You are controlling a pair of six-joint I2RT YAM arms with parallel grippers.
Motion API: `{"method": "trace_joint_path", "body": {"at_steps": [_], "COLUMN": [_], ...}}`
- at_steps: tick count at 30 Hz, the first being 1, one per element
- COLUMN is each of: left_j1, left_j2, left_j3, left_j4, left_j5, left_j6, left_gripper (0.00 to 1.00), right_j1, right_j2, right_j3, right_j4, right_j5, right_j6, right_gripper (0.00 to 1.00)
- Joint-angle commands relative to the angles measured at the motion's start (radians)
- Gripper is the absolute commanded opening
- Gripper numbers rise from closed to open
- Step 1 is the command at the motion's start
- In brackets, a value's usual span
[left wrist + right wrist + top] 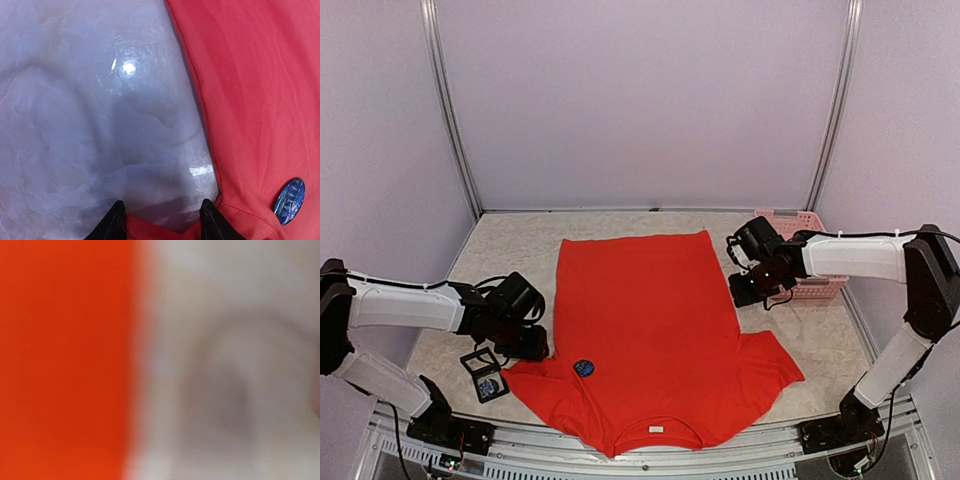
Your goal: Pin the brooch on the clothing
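Observation:
The red T-shirt (pixel 650 320) lies flat on the table, neckline and white label (pixel 656 429) toward the near edge. A round dark blue brooch (pixel 584 368) rests on it near the left sleeve; it also shows in the left wrist view (pixel 289 201). My left gripper (pixel 532 345) is open and empty at the left sleeve's edge; in its wrist view (pixel 162 221) the black fingertips (pixel 117 222) straddle red sleeve fabric (pixel 250 100). My right gripper (pixel 745 290) hovers by the shirt's right edge. Its wrist view is blurred, showing only red cloth (pixel 60 360) and table, no fingers.
A pink basket (pixel 810 285) stands at the back right behind the right arm. A small open black case (pixel 485 378) with something blue in it lies near the front left. Metal frame posts (pixel 455 120) rise at the back corners.

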Motion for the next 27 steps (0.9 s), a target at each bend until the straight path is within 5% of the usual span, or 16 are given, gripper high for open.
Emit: {"method": "trace_joint_path", "body": {"at_steps": [1,5,11,20,23,27], "left_j1": [-0.016,-0.007,0.030,0.129,0.141,0.140], "left_j2": [-0.010,0.016,0.075,0.194,0.248,0.235], "left_j3": [-0.024,-0.039,-0.022,0.138,0.212,0.287], "left_j4": [0.034,0.045,0.058,0.115,0.110,0.065], "left_j5": [0.019,-0.027,-0.120,-0.207,-0.244,-0.296], "left_j6": [0.003,-0.012,0.009,0.078,0.100,0.119], "left_gripper": [0.40,0.00,0.00,0.00,0.41,0.59], "right_j1": [0.037,0.031,-0.021,-0.142,-0.148,-0.140], "right_j2": [0.035,0.211,0.499,0.621,0.641,0.647], "right_j3": [0.059,0.112,0.352,0.480,0.545,0.673], "right_j4": [0.172,0.303,0.144,0.087,0.079,0.013], "right_j5": [-0.165,-0.295,-0.211,-0.132,-0.147,-0.162], "right_j6": [-0.032,-0.083,-0.100,-0.090,-0.127,-0.170], "right_gripper": [0.00,0.00,0.00,0.00,0.00,0.00]}}
